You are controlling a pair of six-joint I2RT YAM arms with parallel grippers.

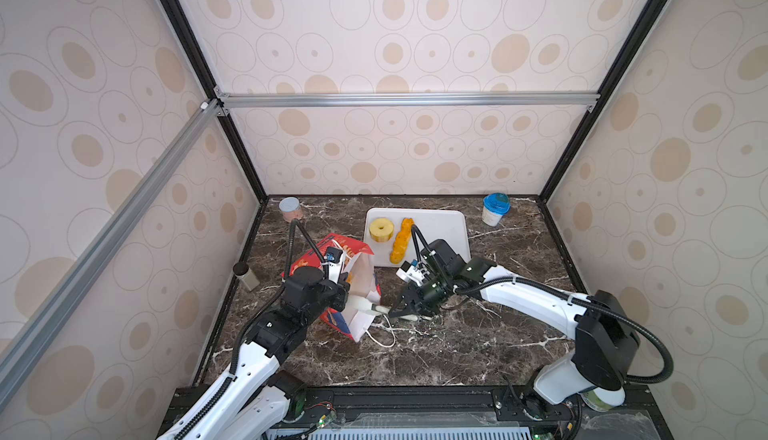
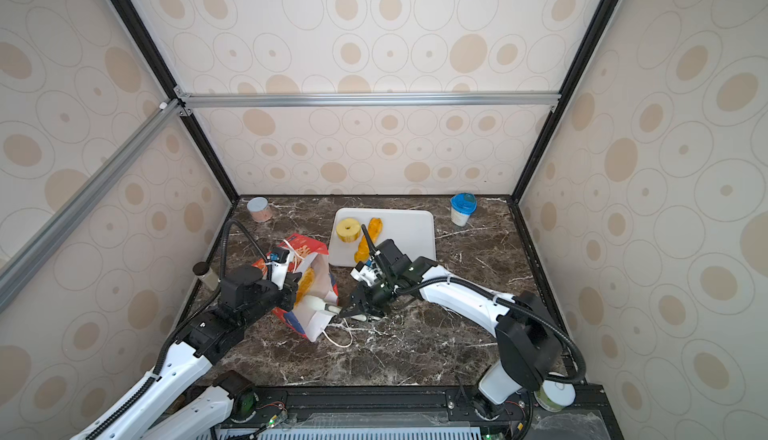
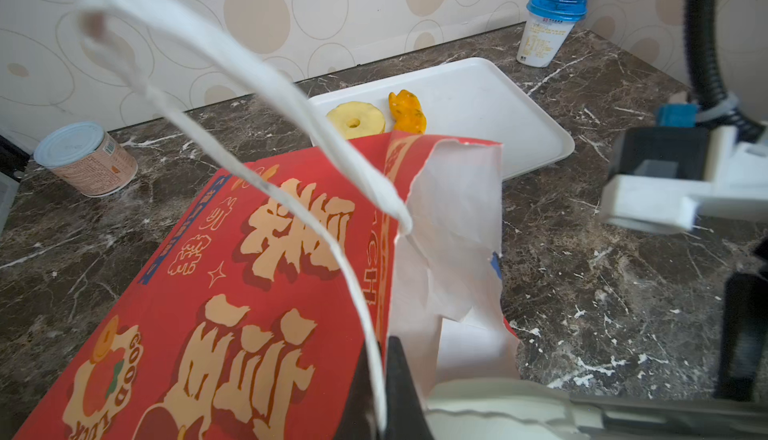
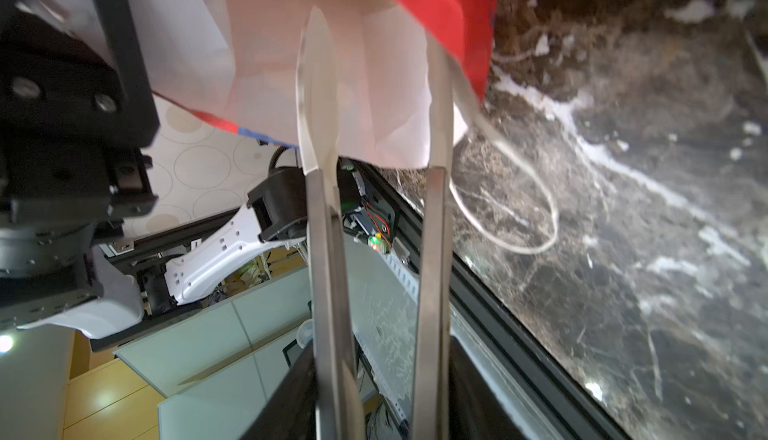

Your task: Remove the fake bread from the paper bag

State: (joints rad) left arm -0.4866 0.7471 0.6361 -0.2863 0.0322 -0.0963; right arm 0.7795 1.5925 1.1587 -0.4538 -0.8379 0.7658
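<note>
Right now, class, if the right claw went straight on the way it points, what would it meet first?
The paper bag: the right claw points into its white-lined mouth, tips at the rim. Probably the lining first, though depth is unclear.

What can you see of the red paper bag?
The paper bag is red with cream Chinese characters and a blue band, white-lined, creased. It sits tilted on the marble table, mouth toward the open right pincer, whose fingers reach its lining. The left pincer is shut on its rim and one white cord handle; the other handle loop lies on the table. Yellow fake bread shows inside.
</note>
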